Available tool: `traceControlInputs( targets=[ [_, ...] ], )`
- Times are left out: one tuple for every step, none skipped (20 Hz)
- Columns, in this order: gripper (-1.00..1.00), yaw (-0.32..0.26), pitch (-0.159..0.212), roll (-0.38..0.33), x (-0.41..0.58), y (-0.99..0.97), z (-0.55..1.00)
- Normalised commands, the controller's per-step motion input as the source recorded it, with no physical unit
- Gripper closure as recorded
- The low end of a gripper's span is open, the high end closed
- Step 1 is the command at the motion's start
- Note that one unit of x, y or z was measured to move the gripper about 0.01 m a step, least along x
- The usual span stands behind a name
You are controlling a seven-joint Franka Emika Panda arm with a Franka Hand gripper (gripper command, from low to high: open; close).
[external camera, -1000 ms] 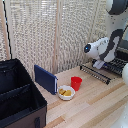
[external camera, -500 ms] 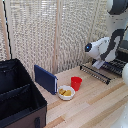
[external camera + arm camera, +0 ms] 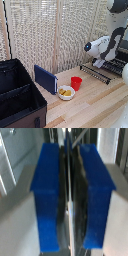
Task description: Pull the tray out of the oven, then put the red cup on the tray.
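Observation:
The tray [image 3: 96,73], a dark wire rack, sticks out from the oven [image 3: 120,65] at the exterior view's right, over the wooden table. My gripper [image 3: 98,63] sits at the tray's near part. In the wrist view the two blue finger pads [image 3: 47,198] stand close together with a thin metal wire of the tray [image 3: 68,158] pinched between them, so the gripper [image 3: 70,195] is shut on it. The red cup [image 3: 76,82] stands upright on the table, apart from the tray, toward the exterior view's left.
A white bowl [image 3: 65,92] with yellow pieces sits right beside the red cup. A blue upright slab [image 3: 46,79] stands behind it. A big black case [image 3: 19,97] fills the exterior view's left. A slatted blind forms the backdrop.
The gripper has closed; the arm stays at the tray and the cup, bowl and slab have not moved.

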Motion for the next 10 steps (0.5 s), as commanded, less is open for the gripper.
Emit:
traceControlInputs(
  targets=[
    [1.00, 0.097, 0.000, 0.060, 0.000, 0.70, -0.08],
    [1.00, 0.087, 0.000, 0.044, 0.000, 0.75, -0.12],
    [1.00, 0.071, 0.000, 0.035, 0.000, 0.81, -0.15],
    [1.00, 0.056, 0.000, 0.027, 0.000, 0.86, -0.17],
    [1.00, 0.055, 0.000, 0.021, 0.000, 0.87, -0.19],
    [1.00, 0.055, 0.000, 0.020, 0.000, 0.87, -0.19],
    [1.00, 0.057, 0.000, 0.016, 0.000, 0.87, -0.20],
    [1.00, 0.060, 0.000, 0.013, 0.000, 0.86, -0.19],
    [1.00, 0.065, 0.000, 0.011, 0.000, 0.82, -0.19],
    [1.00, 0.066, 0.000, 0.013, 0.000, 0.80, -0.18]
  ],
)
